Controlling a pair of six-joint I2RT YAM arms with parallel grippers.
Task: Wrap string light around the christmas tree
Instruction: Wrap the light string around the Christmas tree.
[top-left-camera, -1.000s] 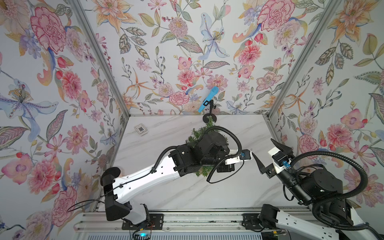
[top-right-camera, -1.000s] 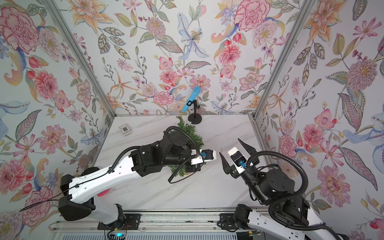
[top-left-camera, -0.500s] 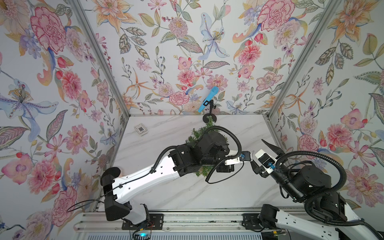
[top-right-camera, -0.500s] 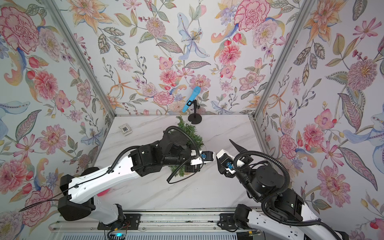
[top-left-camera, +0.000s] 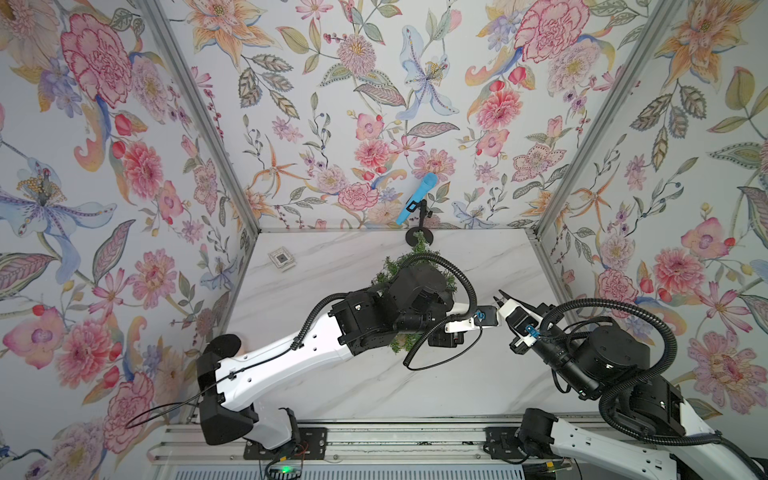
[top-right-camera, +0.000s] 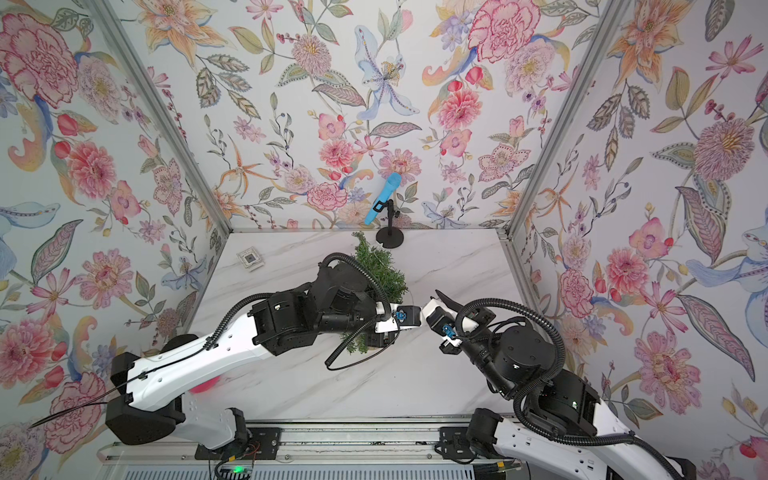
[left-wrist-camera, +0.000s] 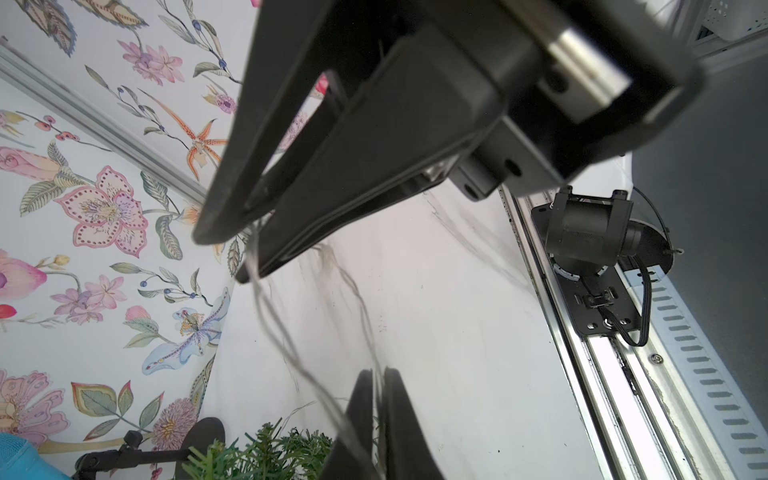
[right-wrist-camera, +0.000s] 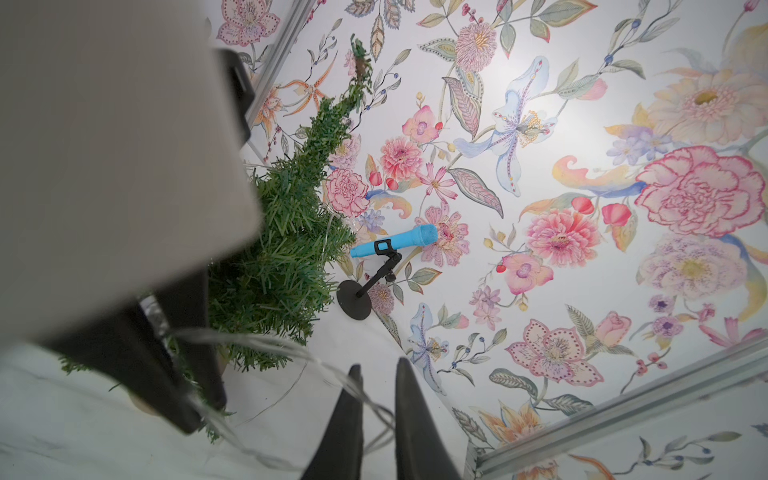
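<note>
I see the christmas tree (top-right-camera: 380, 266) standing toward the far middle of the desk (top-right-camera: 415, 386), just in front of a blue microphone (top-right-camera: 383, 198) on a little stand. The left arm leans right over the tree and hides much of it. Both arms meet just to the right of the tree. The string light (right-wrist-camera: 308, 356) is a very thin wire, and it hangs between the two pincers there. The right pincer (right-wrist-camera: 379, 364) is still closing on the wire. The camera on the left arm shows its tips nearly together with the wire coming out of them. The left pincer (left-wrist-camera: 377, 375) is open just a crack. The wire runs through the gap, so I think it is not squeezing it. It looks to me like one arm is passing the wire to the other. A little wire lies across the low branches, but the pointy top looks bare. I cannot count the turns, but I think most of the wrapping is left to do. The top views show both arms and where the tree stands, but the wire is nearly too thin to see there. The camera on the right arm shows the tree from the side, top to bottom, and the wire looping down to the desk.
</note>
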